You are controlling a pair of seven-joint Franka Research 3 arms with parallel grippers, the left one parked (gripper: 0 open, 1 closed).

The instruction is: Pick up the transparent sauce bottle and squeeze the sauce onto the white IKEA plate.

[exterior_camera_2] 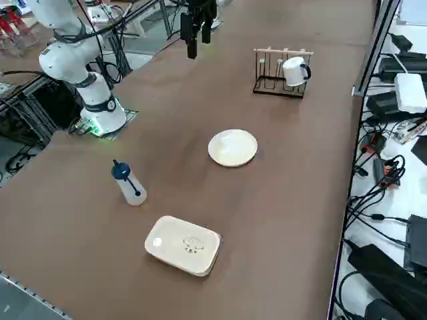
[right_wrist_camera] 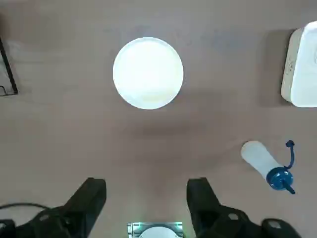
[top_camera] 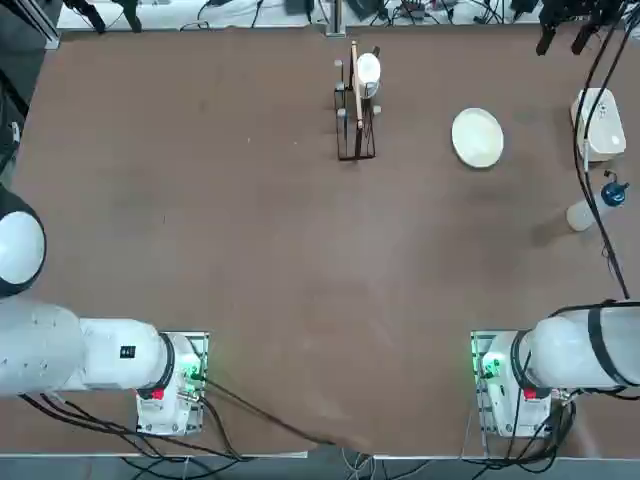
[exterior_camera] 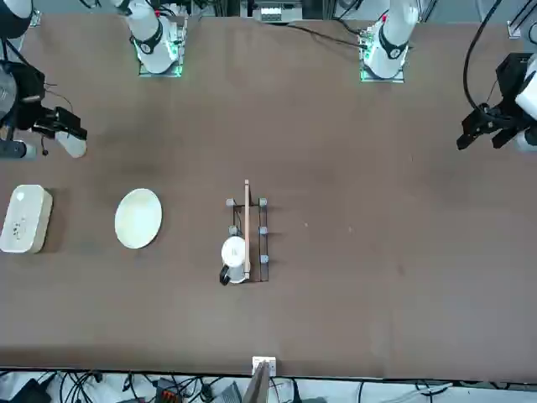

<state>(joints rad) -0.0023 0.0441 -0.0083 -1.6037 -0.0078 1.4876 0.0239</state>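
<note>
Presently, the right gripper (right_wrist_camera: pixel 146 186) hovers, fingers apart, above the table (right_wrist_camera: pixel 163 144); below it stand the transparent sauce bottle (right_wrist_camera: pixel 261 158), upright, and the white IKEA plate (right_wrist_camera: pixel 148 73).

From overhead I look straight down the surface (top_camera: pixel 300 250); my front view faces back from twelve o'clock, apparently sharing the plate (top_camera: pixel 478 138).

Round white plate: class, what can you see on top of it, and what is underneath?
Nothing shows on the round white plate. Whatever is under it is covered; only the table around it shows. The right gripper hangs open above the table.
</note>
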